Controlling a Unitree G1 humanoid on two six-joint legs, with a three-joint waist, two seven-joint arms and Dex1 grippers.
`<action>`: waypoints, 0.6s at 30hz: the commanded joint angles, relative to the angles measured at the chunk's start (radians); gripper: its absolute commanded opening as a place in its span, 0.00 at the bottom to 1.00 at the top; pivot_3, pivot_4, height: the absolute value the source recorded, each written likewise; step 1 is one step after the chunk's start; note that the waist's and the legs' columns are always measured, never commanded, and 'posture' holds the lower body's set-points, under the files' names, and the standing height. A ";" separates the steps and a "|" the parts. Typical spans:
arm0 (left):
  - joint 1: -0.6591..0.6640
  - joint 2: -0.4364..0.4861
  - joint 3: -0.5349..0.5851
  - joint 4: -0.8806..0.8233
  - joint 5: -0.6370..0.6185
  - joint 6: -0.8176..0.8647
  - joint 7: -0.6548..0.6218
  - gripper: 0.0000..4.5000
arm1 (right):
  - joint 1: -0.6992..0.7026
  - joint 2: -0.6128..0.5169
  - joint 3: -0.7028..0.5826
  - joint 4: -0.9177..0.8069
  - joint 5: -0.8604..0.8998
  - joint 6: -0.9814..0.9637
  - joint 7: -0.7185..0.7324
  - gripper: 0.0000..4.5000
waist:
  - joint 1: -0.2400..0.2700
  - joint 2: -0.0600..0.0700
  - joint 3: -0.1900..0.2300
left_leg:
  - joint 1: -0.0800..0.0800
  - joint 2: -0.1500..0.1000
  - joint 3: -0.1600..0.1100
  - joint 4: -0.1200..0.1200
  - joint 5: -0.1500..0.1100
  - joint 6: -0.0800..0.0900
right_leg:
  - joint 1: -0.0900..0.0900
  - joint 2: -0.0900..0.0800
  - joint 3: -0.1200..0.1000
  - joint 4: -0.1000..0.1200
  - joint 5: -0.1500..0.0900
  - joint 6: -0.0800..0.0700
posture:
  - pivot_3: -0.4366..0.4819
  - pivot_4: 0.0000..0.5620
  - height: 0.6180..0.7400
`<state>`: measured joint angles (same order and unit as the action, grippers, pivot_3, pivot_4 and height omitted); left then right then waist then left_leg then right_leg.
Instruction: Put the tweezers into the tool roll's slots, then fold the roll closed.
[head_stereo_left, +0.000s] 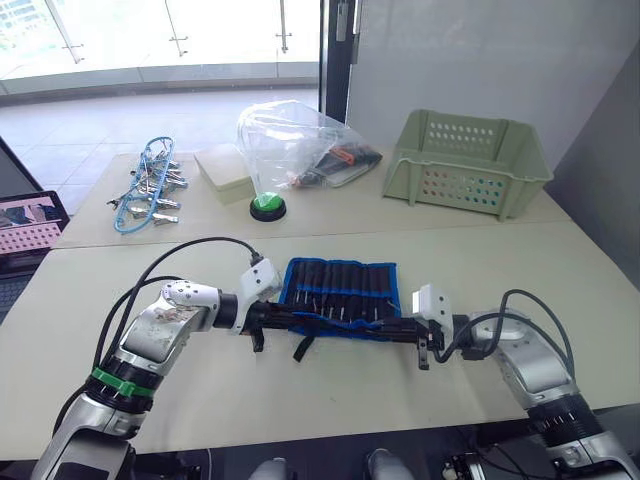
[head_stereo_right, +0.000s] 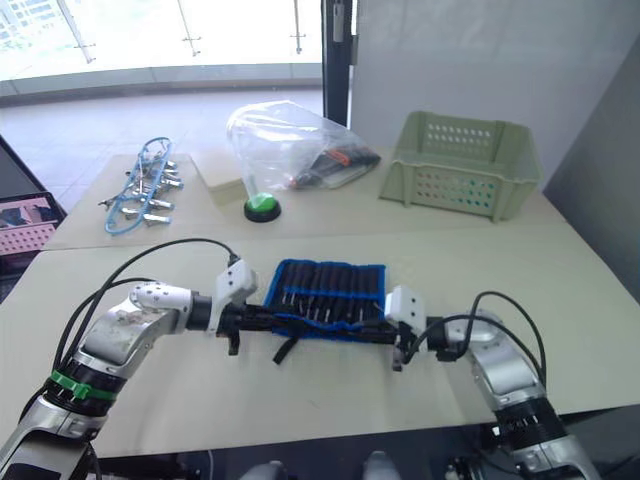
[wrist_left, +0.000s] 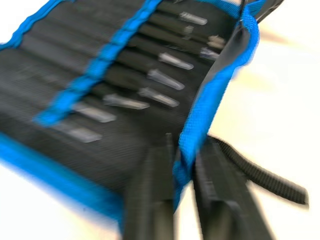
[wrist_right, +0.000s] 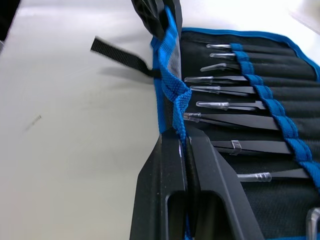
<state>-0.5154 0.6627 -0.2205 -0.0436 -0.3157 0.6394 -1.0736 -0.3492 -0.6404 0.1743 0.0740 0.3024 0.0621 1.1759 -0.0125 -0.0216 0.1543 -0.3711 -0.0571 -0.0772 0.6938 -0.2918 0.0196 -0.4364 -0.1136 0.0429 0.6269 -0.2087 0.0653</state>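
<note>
Left arm: stretched low over the near table (head_stereo_left: 330, 400), forearm angled inward toward the middle, wrist close to the tabletop.
Left gripper (head_stereo_left: 262, 322): at the near left corner of the tool roll (head_stereo_left: 340, 290); in the left wrist view its two black fingers (wrist_left: 150, 200) are pinched together on the roll's blue-edged near hem, one finger on each side of the fabric.
Strap (head_stereo_left: 303, 347): black webbing, hanging off the roll's near edge just beside the left gripper and trailing onto the table.
Tool roll: lies open and flat at the middle of the near table, between the two grippers, long side running left to right, blue edging all round and a blue band across the inner face.
Tweezers (wrist_right: 235, 106): slim black ones lying side by side in the slots (wrist_right: 280, 117) under the blue band, their capped tips pointing toward the roll's near edge.
Right gripper (head_stereo_left: 420, 335): at the near right corner of the roll; in the right wrist view its fingers (wrist_right: 165, 190) are clamped tight on the blue hem, which rises in a fold between them.
Right arm: reaches inward from the right, elbow bent, wrist low and level with the roll's near edge.
Far table: silver clamps on blue cord (head_stereo_left: 148, 185) at the left, a green button (head_stereo_left: 267, 206), a clear plastic bag (head_stereo_left: 295, 145), and a pale green basket (head_stereo_left: 465, 160) at the right.
</note>
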 joint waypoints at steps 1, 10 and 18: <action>0.006 0.024 0.023 -0.034 -0.006 -0.044 -0.030 0.41 | -0.010 -0.001 -0.029 -0.017 0.000 -0.002 -0.006 0.00 | 0.000 0.000 0.000 | 0.000 0.000 0.000 0.000 0.000 0.000 | 0.000 0.000 0.000 0.000 0.000 0.000 | 0.48 0.27 1.00; 0.035 0.009 0.019 -0.037 0.030 -0.177 -0.039 0.41 | -0.015 0.005 -0.030 -0.022 -0.007 -0.003 -0.015 0.00 | 0.001 0.000 0.000 | 0.000 0.000 0.000 0.000 0.000 0.000 | 0.000 0.000 0.000 -0.001 0.000 0.000 | 0.48 0.27 1.00; 0.024 -0.007 0.022 -0.042 -0.007 -0.153 -0.079 0.01 | -0.018 0.009 -0.033 -0.023 -0.004 0.000 -0.024 0.00 | 0.000 0.000 0.000 | 0.000 0.000 0.000 0.000 0.000 0.000 | 0.000 0.000 0.000 0.000 0.000 0.000 | 0.48 0.27 1.00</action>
<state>-0.4744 0.6455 -0.2159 -0.0535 -0.3044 0.4898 -1.1365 -0.3493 -0.6353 0.1716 0.0738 0.2879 0.0621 1.1542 -0.0127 -0.0216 0.1542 -0.3711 -0.0570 -0.0771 0.6937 -0.2918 0.0196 -0.4364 -0.1138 0.0430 0.6264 -0.2087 0.0653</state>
